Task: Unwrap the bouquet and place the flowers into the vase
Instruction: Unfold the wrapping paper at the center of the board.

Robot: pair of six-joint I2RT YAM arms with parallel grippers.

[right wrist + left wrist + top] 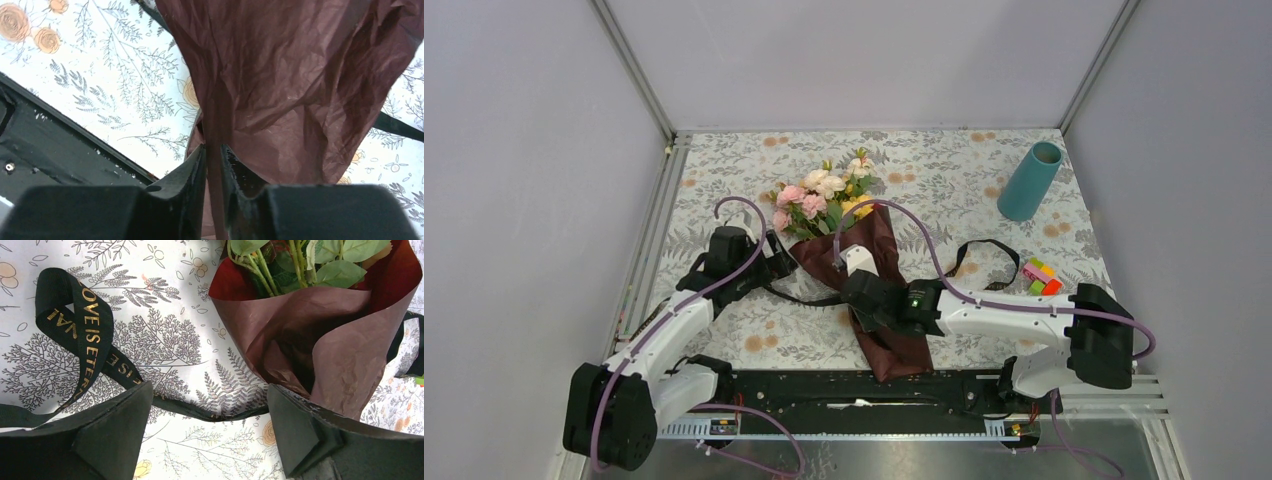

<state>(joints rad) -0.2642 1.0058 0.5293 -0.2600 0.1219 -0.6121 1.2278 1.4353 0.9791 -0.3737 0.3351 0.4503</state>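
The bouquet (879, 250) lies in the middle of the table. Its pink, cream and yellow flowers (819, 195) point to the far side, and the maroon paper (290, 75) trails toward the near edge. My right gripper (213, 155) is over the lower part of the wrap, its jaws pinched on a fold of the paper. My left gripper (210, 405) stands open just left of the wrap (320, 335), low over the cloth. The black ribbon (82, 325) runs across between its fingers. Green stems (265, 270) show in the wrap's mouth. The teal vase (1030, 181) stands at the far right.
A small multicoloured block toy (1041, 277) lies right of the bouquet, near a loop of ribbon (984, 250). The black base rail (874, 390) runs along the near edge, just in front of the paper's tail. Grey walls enclose the table.
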